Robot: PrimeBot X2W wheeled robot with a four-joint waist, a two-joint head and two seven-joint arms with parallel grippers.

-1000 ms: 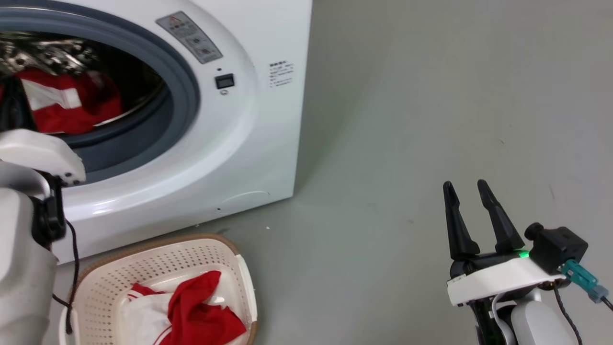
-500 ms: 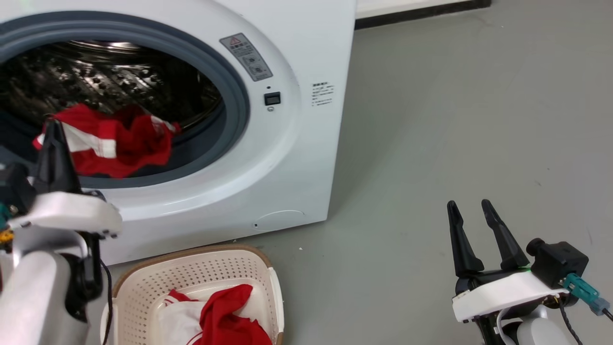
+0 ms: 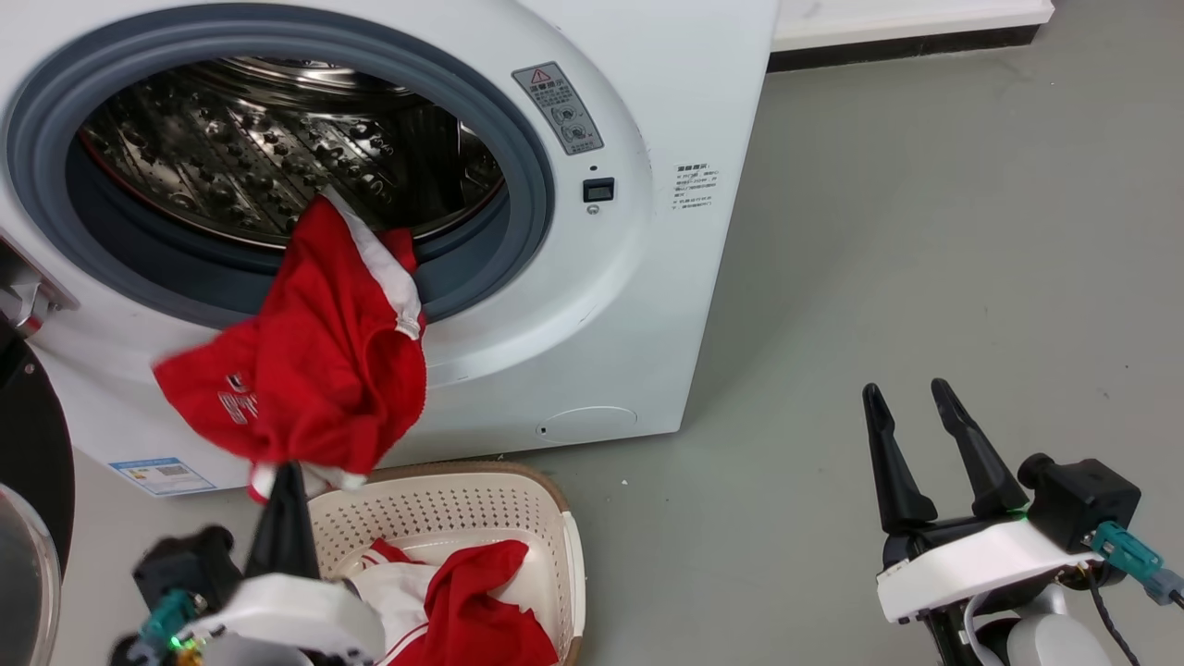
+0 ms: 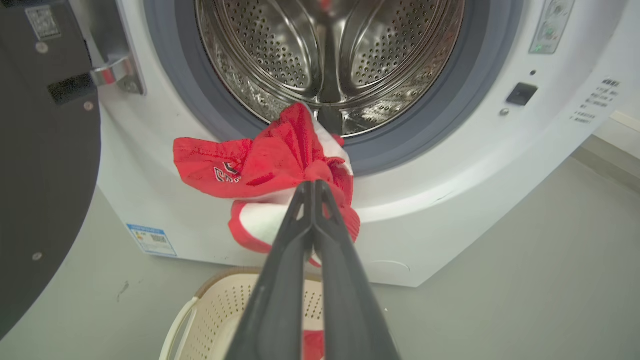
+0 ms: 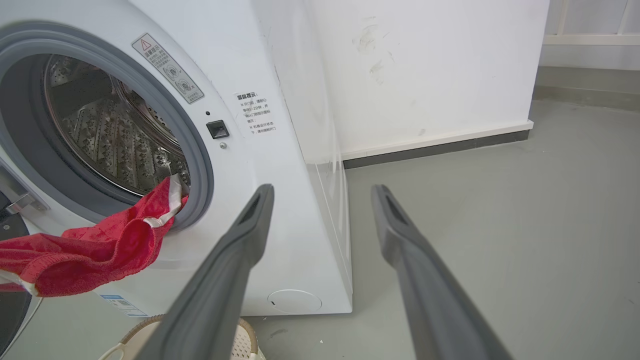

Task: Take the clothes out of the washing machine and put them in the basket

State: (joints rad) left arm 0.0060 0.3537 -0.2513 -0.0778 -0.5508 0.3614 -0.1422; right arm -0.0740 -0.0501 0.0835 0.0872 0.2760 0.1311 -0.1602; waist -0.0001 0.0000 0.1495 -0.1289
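Pinching a red garment [image 4: 280,155] in my tightly closed left fingers [image 4: 304,215], its length strung from the lip of the washer [image 3: 647,305] down to them, basket [image 3: 555,504] just below and nearer this arm; right fingers [image 3: 886,453] spread, empty, well apart.

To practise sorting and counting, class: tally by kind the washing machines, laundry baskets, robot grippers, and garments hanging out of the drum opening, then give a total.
washing machine: 1
basket: 1
grippers: 2, the left gripper shut on the garment, the right gripper open
garment hanging from the drum opening: 1
Total: 5
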